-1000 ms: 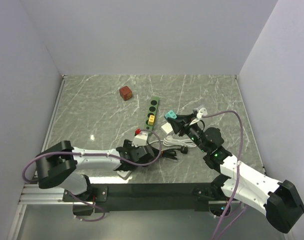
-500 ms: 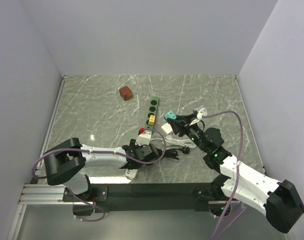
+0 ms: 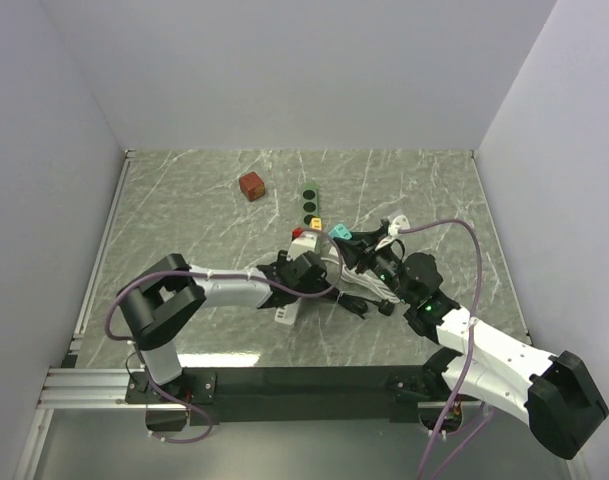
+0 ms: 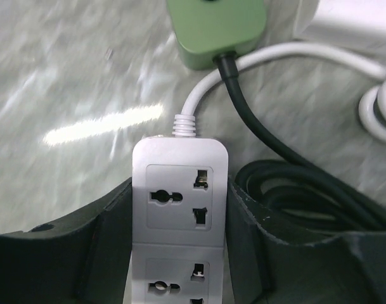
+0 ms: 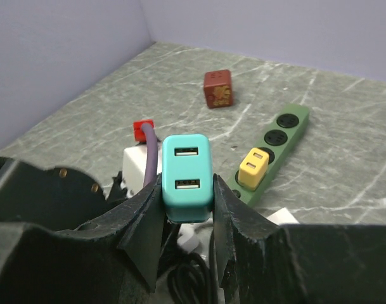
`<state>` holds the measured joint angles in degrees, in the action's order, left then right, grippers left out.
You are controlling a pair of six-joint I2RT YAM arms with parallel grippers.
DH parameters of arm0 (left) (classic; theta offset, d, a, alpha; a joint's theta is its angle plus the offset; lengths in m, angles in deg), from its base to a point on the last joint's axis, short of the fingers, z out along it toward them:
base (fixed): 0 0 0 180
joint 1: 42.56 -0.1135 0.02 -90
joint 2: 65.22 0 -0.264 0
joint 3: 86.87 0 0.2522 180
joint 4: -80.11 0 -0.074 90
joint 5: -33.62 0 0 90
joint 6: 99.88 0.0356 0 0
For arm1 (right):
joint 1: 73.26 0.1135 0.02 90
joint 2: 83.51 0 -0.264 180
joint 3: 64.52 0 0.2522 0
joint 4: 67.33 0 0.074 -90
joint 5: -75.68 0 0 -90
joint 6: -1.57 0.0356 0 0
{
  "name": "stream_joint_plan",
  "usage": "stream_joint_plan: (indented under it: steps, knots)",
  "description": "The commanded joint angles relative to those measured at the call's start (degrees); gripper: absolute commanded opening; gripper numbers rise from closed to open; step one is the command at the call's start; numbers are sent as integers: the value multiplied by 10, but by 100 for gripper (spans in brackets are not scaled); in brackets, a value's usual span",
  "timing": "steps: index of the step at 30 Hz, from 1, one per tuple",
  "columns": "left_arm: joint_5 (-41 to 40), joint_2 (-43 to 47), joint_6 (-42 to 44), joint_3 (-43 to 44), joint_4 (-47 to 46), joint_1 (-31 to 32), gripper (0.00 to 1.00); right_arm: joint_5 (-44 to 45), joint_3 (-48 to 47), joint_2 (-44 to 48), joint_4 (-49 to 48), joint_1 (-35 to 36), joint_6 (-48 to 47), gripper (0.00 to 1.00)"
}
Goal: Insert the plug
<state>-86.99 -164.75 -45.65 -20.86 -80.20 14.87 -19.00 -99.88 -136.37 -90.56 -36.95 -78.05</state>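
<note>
The left fingers (image 3: 302,270) are a little left of the middle of the top view. They are squeezing the white power strip (image 4: 180,196) by its two long sides. I think they are sliding it across the table (image 3: 184,230), away from the robot's base. The holes we can see are facing up, with nothing in them.

Just above, the green power strip (image 3: 308,200) is lying flat with a yellow plug (image 3: 316,223) in one hole.

To the right, the right fingers (image 3: 359,245) are clamping the blue-green plug (image 5: 187,171), one finger on each side. It seems to be hanging above the table, near the white power strip but apart from it. It is not in yet. Its prongs are hiding, so lining them up over a hole looks like the tricky part.
</note>
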Motion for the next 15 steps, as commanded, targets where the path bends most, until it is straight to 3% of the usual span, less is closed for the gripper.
stream_joint_plan:
  steps: [1, 13, 15]
  knots:
    - [84, -40, 19, 40, -93, -28, 1, 34, -18, 0, -19, -5, -6, 0]
    - [141, -145, 18, 138, -142, -82, 1, 113, -19, 8, 28, -7, 0, 0]
    - [141, -138, 19, 131, -154, -82, 14, 122, -13, 9, 28, -7, 7, 0]
